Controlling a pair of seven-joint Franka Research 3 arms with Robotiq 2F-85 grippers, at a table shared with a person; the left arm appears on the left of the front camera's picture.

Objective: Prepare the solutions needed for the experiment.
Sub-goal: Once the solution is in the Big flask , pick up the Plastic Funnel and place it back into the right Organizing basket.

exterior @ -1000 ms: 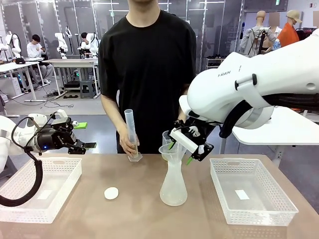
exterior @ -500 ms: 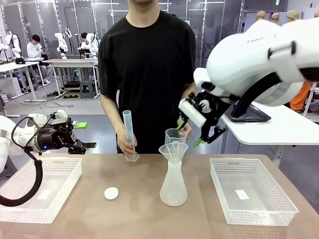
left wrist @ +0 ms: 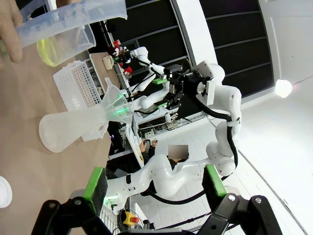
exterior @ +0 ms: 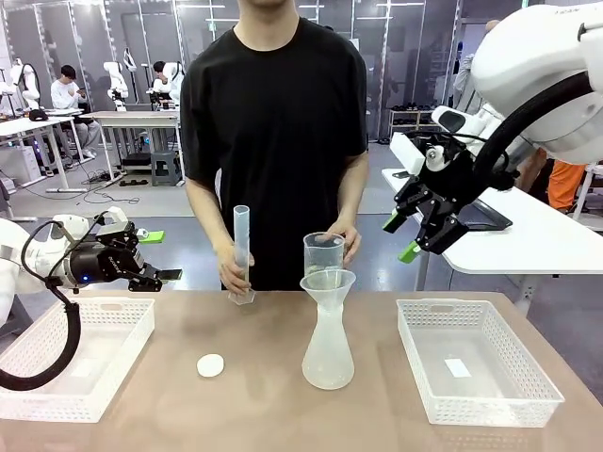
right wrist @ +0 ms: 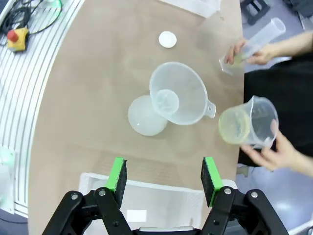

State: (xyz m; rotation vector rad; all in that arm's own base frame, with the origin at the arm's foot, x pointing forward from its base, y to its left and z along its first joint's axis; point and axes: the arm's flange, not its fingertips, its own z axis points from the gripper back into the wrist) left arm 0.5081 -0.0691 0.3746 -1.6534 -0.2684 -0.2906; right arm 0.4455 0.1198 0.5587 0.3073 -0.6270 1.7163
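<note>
tabletop bears flask; held beaker contains yellowish solutions.

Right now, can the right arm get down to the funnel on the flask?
Probably yes. The right gripper hangs open, high and to the side of the funnel, with bare air between them. The person's hand holds a beaker close behind the funnel, so room there is tight.

Grey floor, white worktables behind, dark glass partitions, white side table
</note>
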